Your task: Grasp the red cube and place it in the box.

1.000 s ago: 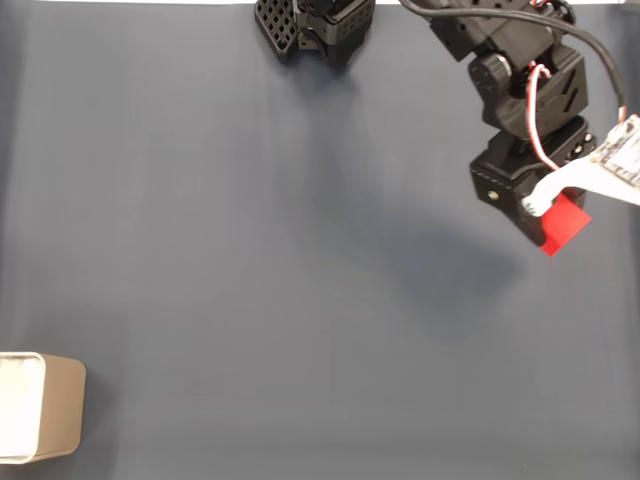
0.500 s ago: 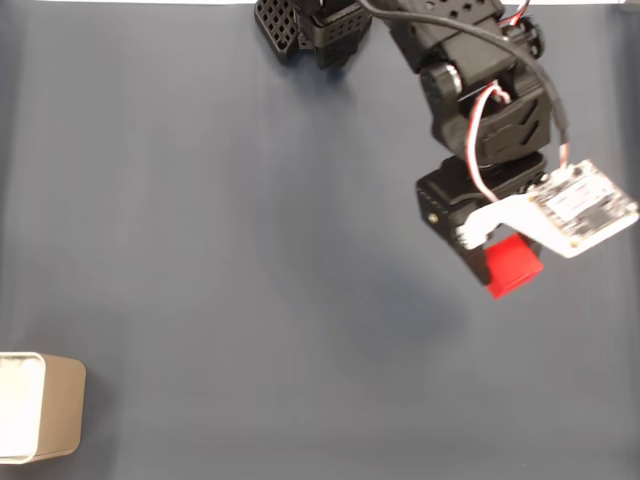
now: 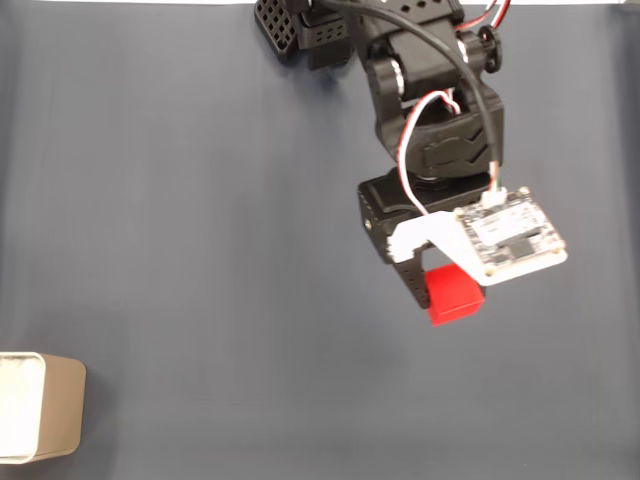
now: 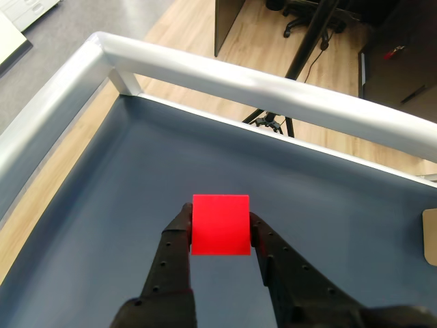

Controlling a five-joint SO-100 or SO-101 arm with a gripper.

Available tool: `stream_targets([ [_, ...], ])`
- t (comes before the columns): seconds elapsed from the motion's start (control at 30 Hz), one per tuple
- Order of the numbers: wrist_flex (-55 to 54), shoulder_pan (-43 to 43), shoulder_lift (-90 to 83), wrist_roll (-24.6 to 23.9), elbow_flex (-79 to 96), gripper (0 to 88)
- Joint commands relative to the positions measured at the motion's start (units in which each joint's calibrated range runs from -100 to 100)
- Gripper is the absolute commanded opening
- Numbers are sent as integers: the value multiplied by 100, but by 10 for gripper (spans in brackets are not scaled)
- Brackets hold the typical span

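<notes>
The red cube (image 3: 455, 295) hangs above the dark blue table, clamped between the two black fingers of my gripper (image 3: 440, 297), right of the middle in the fixed view. In the wrist view the red cube (image 4: 220, 224) sits squarely between the fingertips of the gripper (image 4: 220, 229), lifted off the mat. The beige box (image 3: 40, 420) stands at the bottom left corner of the fixed view, far from the gripper. A tan sliver of the box (image 4: 430, 236) shows at the right edge of the wrist view.
The arm's black base (image 3: 310, 25) stands at the top centre of the fixed view. A white metal rail (image 4: 225, 82) borders the table in the wrist view, with wooden floor and a tripod beyond it. The dark mat (image 3: 200, 250) lies bare between gripper and box.
The arm has swung leftward and downward in the fixed view, carrying the red cube from the right edge toward the middle. The box has not moved.
</notes>
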Motion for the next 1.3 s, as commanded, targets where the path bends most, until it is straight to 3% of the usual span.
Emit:
stream_targets([
  [0.0, 191, 254, -374, 59, -476, 0],
  [1.27, 347, 2427, 458, -15, -1863, 0],
])
